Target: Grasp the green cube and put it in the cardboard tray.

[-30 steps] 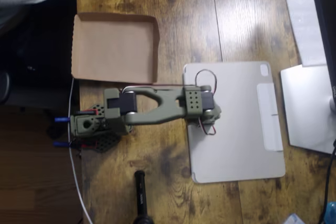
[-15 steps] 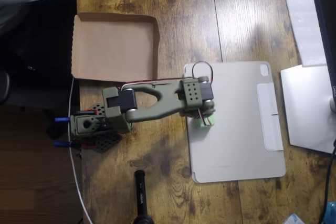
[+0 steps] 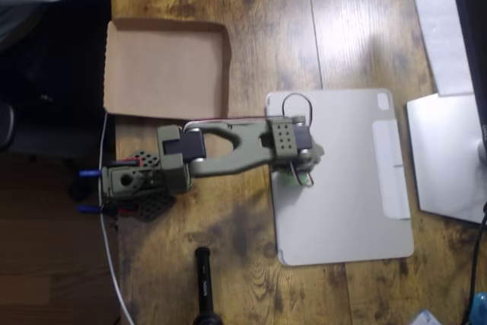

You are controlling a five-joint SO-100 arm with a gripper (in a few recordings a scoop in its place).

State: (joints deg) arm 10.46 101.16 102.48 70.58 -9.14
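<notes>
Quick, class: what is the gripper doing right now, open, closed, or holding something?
Gripper: over the flat grey tablet cover, small light lime-green cube peeking out beneath it; open, closed or holding cannot be told from above.

Your arm reaches rightward from its base at the left; the claw points down, its jaws hidden.
</notes>
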